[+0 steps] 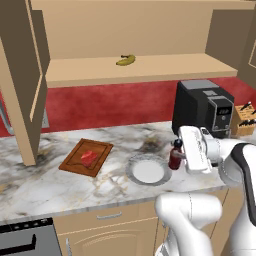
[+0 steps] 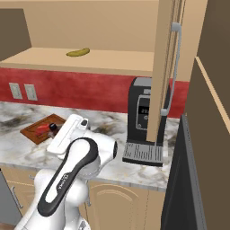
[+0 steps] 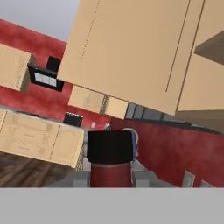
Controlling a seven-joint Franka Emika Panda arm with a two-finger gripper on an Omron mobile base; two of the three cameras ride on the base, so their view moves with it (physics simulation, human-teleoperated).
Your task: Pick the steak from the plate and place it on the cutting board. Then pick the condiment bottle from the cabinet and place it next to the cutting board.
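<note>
The steak (image 1: 89, 156) lies on the cutting board (image 1: 75, 162), left of the plate (image 1: 132, 165).

We see a home kitchen: a marble counter (image 1: 45, 185), a wooden wall cabinet (image 1: 140, 67), a red backsplash (image 1: 110, 105), a coffee machine (image 1: 202, 107) and a knife block (image 1: 245, 117).

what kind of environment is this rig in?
A rendered home kitchen, it seems: marble-look counter, tan wall cabinet with a banana on its shelf, black coffee machine, and a cutting board holding a steak.
</note>
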